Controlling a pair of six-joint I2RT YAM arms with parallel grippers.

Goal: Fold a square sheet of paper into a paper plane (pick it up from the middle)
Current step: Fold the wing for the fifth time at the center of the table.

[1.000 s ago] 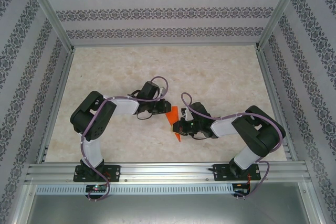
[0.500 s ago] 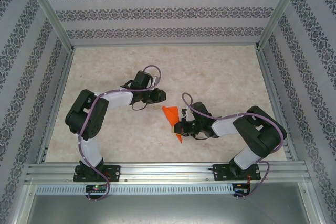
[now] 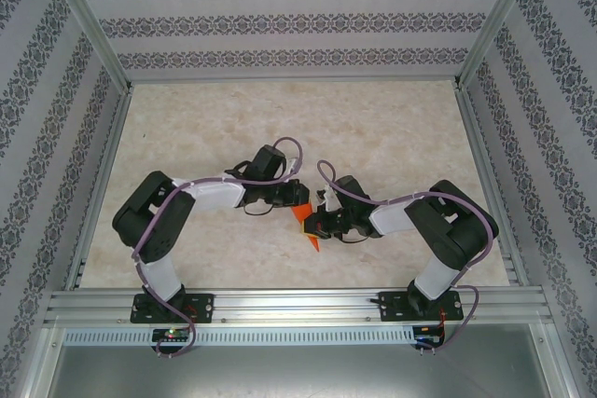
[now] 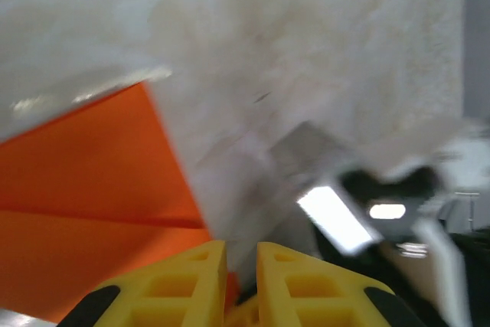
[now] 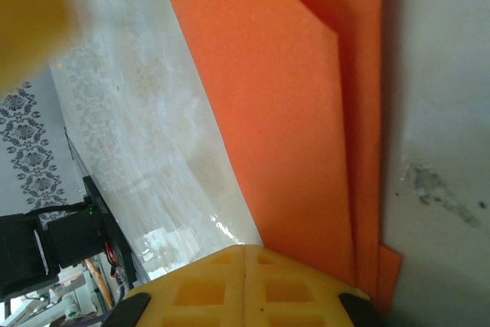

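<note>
The left gripper (image 3: 293,195) sits just to the left of the paper plane (image 3: 305,222), up against its broad end. In the left wrist view its yellow ribbed fingers (image 4: 191,285) stand almost together with a slim gap between them. An orange corner runs down into that gap, but I cannot tell whether the gripper has pinched it or merely straddles it.

The paper plane itself is between the two grippers, over the middle of the pale, marbled bench (image 3: 392,137). It is thin, matte, bright orange paper, folded into a narrow wedge. Its long axis runs from the broad end beside the left gripper to a sharp point aimed back towards the arm bases. A straight crease crosses the face seen from the left wrist. From the right wrist, layered flaps with crisp parallel edges overlap one another.

The right gripper (image 3: 320,223) is on the plane's right side, touching it about midway along. It is closed completely, its fingers pressed flat together, and the layered edges lead straight into them, so it looks clamped on the paper.

My reading is that the right arm anchors the plane. The coming move then turns on the left gripper, with the paper directly to its right, working the broad end along that long axis.
</note>
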